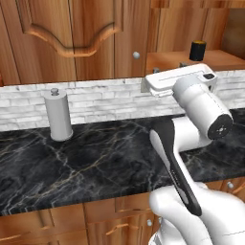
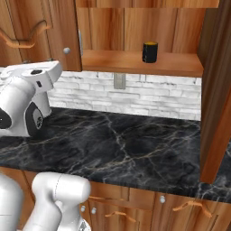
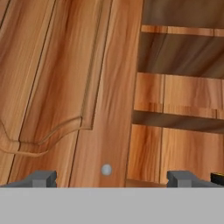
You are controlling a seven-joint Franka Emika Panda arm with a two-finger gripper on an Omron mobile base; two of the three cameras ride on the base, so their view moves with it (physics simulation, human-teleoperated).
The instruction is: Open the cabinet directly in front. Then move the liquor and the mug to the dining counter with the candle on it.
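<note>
Tool (image 3: pixel 112 178) open wide before closed left cabinet door (image 3: pixel 65 87), mug (image 2: pixel 150 52) alone on shelf (image 2: pixel 135 63), right door swung out

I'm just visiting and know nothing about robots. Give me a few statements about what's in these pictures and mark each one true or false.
1. The mug stands on the wooden shelf inside the cabinet. True.
2. Both cabinet doors are shut. False: the right side is open, baring the shelf, while the left door with its round knob is closed.
3. The gripper is clamped on the knob. False: its fingers stand wide apart and hold nothing; the knob sits between them, farther off.
4. A grey paper-towel cylinder stands upright on the black marble counter. True.
5. The mug lies tipped over on the counter. False: it is upright on the shelf.
</note>
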